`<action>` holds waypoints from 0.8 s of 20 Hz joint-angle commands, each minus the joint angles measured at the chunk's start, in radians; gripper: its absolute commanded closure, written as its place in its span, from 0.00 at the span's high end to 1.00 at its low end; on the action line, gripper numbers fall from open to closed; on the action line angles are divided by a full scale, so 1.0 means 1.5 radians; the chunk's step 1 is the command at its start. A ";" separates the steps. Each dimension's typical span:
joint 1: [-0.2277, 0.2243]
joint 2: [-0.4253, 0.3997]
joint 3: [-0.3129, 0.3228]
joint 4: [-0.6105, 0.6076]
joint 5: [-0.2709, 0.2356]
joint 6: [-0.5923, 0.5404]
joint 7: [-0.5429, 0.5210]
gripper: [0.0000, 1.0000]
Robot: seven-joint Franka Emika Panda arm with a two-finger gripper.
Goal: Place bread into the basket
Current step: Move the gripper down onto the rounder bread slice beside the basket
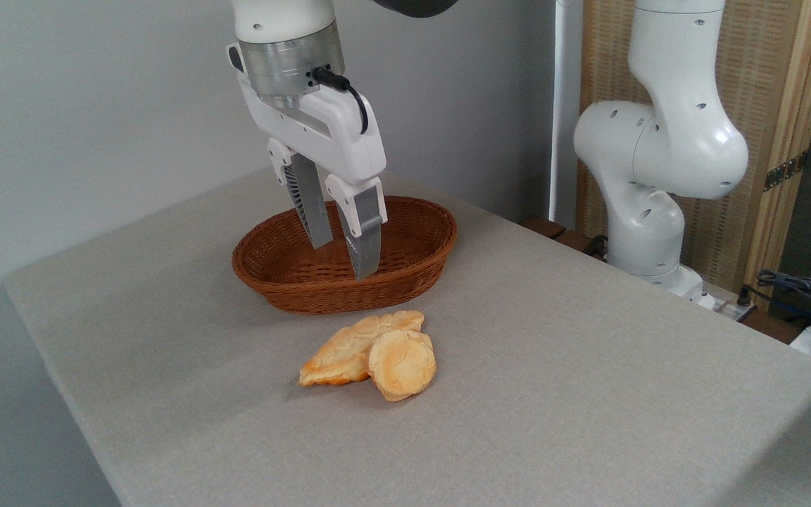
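We see the gripper (344, 262) hanging down over the basket (419, 253), with its two grey fingers (367, 239) pointing at the table (588, 394). The fingers are spread wide apart and there is nothing between them, so our hand is open and holds nothing. The tips look like they sit in front of the basket's inside, but we cannot tell if they touch the weave. The basket is brown and woven, with low sides, and it lies right under and behind the fingers. The bread (402, 365) is a small round golden bun with darker orange edges. It lies on the table below the gripper and a bit to its right in the picture, closer to us than the basket, and it is apart from the fingers. The bread leans on a longer ridged pastry (338, 352), which touches it on the left side. The pastry's far end is near the basket's front wall. To the right of the gripper, well apart, we see the white arm base (648, 232) standing past the table's edge.
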 commanded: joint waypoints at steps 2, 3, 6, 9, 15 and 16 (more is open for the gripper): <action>-0.013 -0.020 -0.002 -0.060 -0.006 0.004 0.014 1.00; -0.012 -0.021 -0.001 -0.082 -0.005 0.025 0.014 1.00; -0.013 -0.031 0.004 -0.147 -0.004 0.109 0.025 1.00; -0.012 -0.035 0.028 -0.183 -0.003 0.146 0.064 1.00; -0.011 -0.027 0.064 -0.193 -0.003 0.149 0.138 1.00; -0.010 -0.026 0.064 -0.201 -0.003 0.152 0.139 1.00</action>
